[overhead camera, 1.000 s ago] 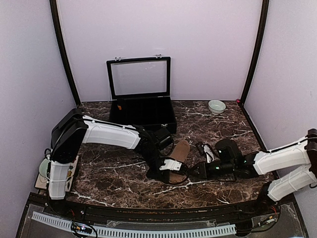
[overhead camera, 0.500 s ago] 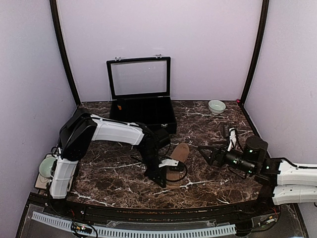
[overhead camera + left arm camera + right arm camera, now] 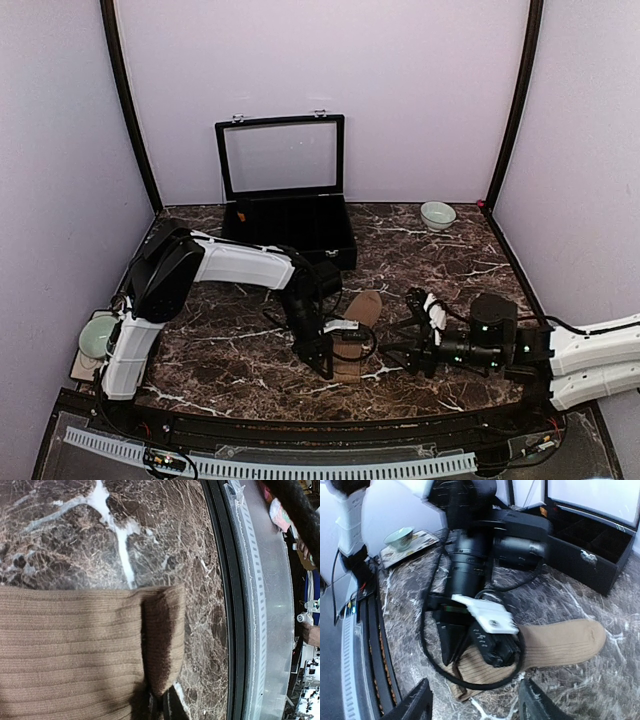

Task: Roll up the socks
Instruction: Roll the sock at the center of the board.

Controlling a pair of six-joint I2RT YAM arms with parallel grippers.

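The right claw (image 3: 405, 335) has let go, backed away and come in again, its jaws half parted and empty, with the tan sock (image 3: 362, 308) just to its left on the bench (image 3: 220, 350). The left claw (image 3: 328, 362) stays pinched shut on the sock's folded near end, so the roll looks barely begun.

Dark marble table (image 3: 220, 340), tan sock (image 3: 364, 304), black case (image 3: 290, 232), bowl (image 3: 437, 214)
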